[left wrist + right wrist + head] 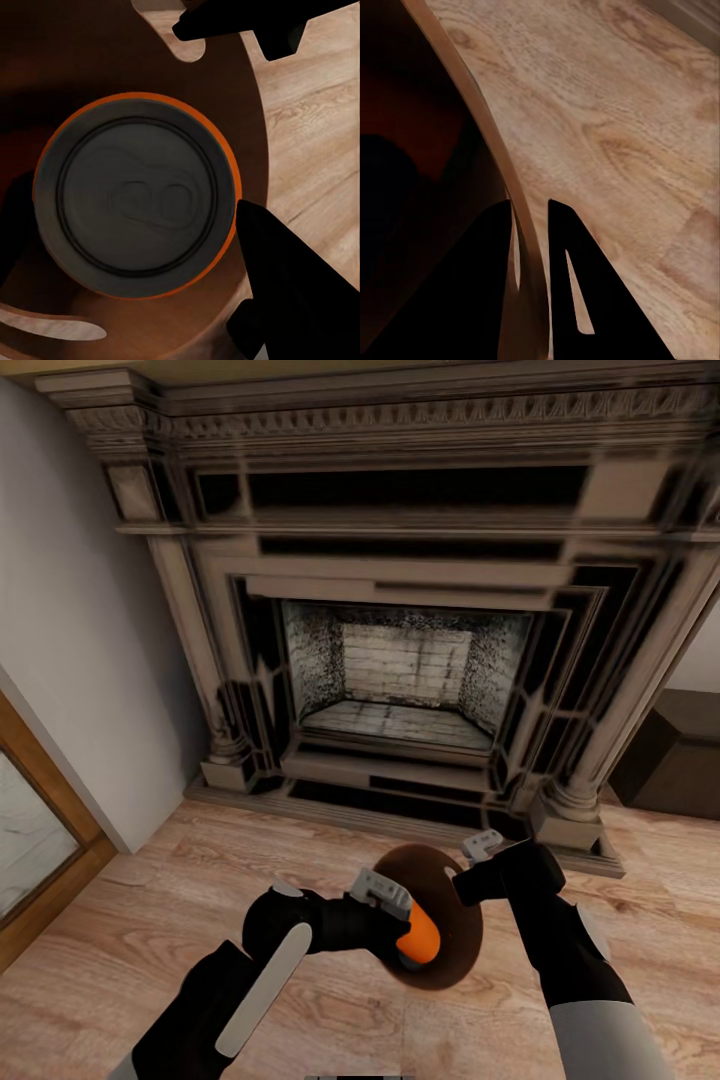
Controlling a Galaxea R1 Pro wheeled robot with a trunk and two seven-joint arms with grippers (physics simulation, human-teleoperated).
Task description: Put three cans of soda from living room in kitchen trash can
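A: Why do the left fingers [259, 247] flank the orange can [135, 193]?
B: They clasp it, holding it over the bin's [455, 950] brown inside, ready to drop.

A: And the right fingers [577, 277]?
B: Pinched on the bin's rim, one inside, one outside; I judge that carries it, here on the floor [150, 920] before the fireplace [400, 660].

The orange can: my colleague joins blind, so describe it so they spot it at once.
In the head view, look at the wood floor before the fireplace. A round brown-lined bin stands there between both arms. The orange can, in the left tool, is the brightest thing there.
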